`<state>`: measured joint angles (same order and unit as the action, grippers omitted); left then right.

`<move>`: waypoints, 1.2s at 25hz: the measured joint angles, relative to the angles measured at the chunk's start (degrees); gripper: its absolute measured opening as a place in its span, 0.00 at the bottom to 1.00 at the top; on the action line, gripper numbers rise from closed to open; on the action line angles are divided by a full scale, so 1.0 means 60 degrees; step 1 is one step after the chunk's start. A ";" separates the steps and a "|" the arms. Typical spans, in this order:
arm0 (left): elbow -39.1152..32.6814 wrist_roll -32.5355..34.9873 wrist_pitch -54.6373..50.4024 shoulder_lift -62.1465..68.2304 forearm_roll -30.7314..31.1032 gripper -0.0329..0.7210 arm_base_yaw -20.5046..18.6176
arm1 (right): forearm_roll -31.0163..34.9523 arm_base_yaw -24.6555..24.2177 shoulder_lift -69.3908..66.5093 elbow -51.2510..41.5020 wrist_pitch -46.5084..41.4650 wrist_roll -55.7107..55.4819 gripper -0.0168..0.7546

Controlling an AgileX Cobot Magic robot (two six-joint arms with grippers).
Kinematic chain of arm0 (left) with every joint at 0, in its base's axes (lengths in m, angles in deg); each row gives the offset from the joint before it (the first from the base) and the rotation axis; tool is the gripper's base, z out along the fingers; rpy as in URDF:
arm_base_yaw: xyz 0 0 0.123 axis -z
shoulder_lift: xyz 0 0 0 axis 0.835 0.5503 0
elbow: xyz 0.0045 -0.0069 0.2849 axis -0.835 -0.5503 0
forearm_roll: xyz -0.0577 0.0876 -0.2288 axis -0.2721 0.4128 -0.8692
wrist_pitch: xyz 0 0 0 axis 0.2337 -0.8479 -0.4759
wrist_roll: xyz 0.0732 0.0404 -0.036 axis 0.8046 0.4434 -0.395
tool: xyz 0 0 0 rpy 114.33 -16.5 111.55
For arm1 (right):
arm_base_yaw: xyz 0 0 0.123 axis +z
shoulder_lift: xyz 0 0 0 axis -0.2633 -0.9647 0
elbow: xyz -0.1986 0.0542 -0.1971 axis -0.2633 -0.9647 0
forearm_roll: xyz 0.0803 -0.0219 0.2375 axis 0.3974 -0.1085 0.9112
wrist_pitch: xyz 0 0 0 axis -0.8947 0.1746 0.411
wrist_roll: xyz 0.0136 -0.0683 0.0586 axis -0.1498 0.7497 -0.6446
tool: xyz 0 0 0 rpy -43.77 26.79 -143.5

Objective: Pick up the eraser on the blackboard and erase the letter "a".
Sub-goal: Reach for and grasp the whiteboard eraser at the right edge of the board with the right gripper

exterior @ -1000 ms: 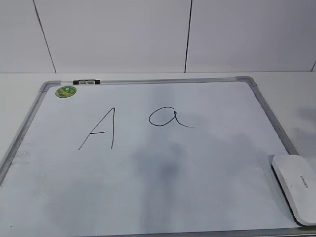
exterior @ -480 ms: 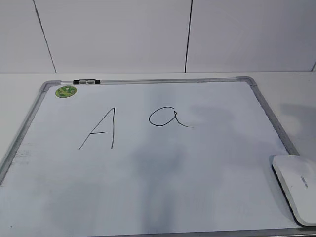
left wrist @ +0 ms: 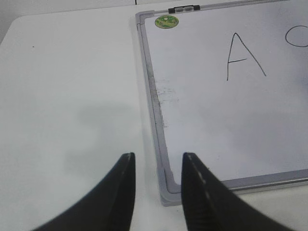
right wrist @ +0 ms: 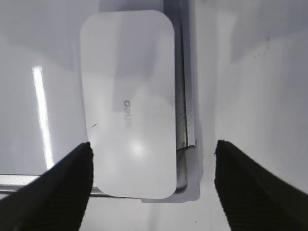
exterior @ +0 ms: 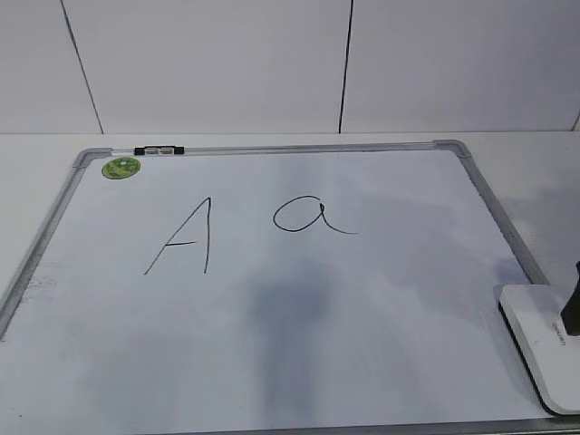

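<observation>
Eraser [right wrist: 127, 103] at blackboard [exterior: 381, 308] near-right corner, over the frame; letter "a" [exterior: 311, 217] intact. Right gripper [right wrist: 153, 161] spread wide astride eraser, contact possibly absent. Left gripper [left wrist: 156, 168] parted, beside board's corner.

Eraser [exterior: 544, 343] lettering too small

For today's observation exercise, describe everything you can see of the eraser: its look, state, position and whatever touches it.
The eraser is a flat white block with rounded corners, smooth and glossy like plastic, with small grey lettering on top and a dark underside edge. It lies flat in the near right corner of the blackboard, its long side along the grey frame and partly over it. The open right gripper hovers over it, one finger on each side; no contact is visible.
</observation>
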<state>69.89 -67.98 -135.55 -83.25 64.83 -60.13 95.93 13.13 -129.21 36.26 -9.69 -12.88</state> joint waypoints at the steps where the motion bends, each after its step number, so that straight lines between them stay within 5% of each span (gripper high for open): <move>1: 0.0000 0.0000 0.0000 0.0000 0.0000 0.37 0.0000 | 0.0149 0.0000 -0.0096 0.0000 0.0000 0.0098 0.79; 20: 0.0000 0.0000 0.0000 0.0000 0.0000 0.37 0.0000 | 0.1360 0.0257 -0.1022 0.1349 -0.0919 0.0995 0.78; 30: 0.0000 0.0000 0.0000 0.0000 0.0000 0.37 0.0000 | -0.1315 0.1744 -0.1029 0.1502 -0.1324 -0.1249 0.78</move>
<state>69.89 -67.98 -135.55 -83.25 64.83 -60.13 88.04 23.59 -135.39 45.28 -17.63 -20.37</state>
